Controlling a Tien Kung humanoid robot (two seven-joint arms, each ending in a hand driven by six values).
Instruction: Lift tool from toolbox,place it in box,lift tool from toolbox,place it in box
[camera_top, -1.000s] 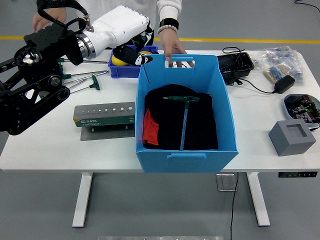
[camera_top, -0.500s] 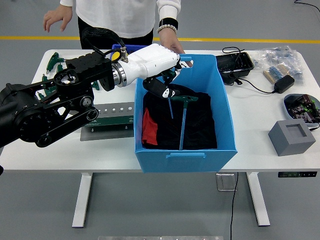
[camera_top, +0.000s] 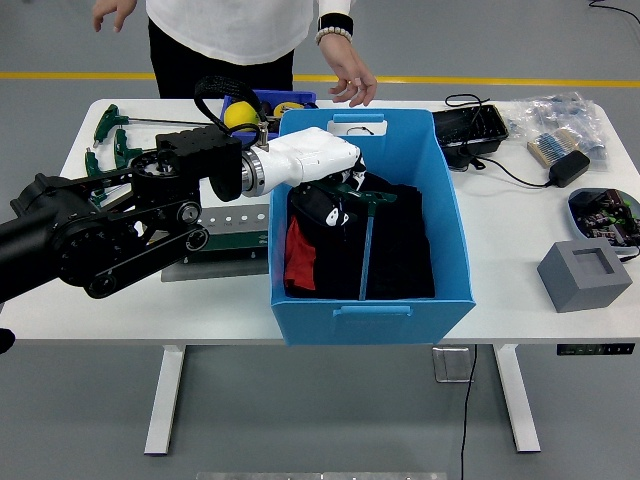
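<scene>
The left robot hand (camera_top: 335, 200), its grip impossible to tell, reaches inside the blue plastic box (camera_top: 450, 270) beside a green-handled T-wrench (camera_top: 366, 240), apparently depositing a tool.

Left hand (camera_top: 322, 185) inside blue box (camera_top: 400, 310), T-handle tool (camera_top: 366, 245) on black cloth (camera_top: 400, 250)

A bright blue box (camera_top: 450, 280) sits on a white desk (camera_top: 500, 270), lined with black and red cloth (camera_top: 300, 255). A T-handle tool (camera_top: 366, 235) inside has a green handle. The left hand (camera_top: 325, 175) is white with black fingers (camera_top: 330, 212). A yellow ball (camera_top: 238, 117) shows in a darker blue bin (camera_top: 275, 97).
</scene>
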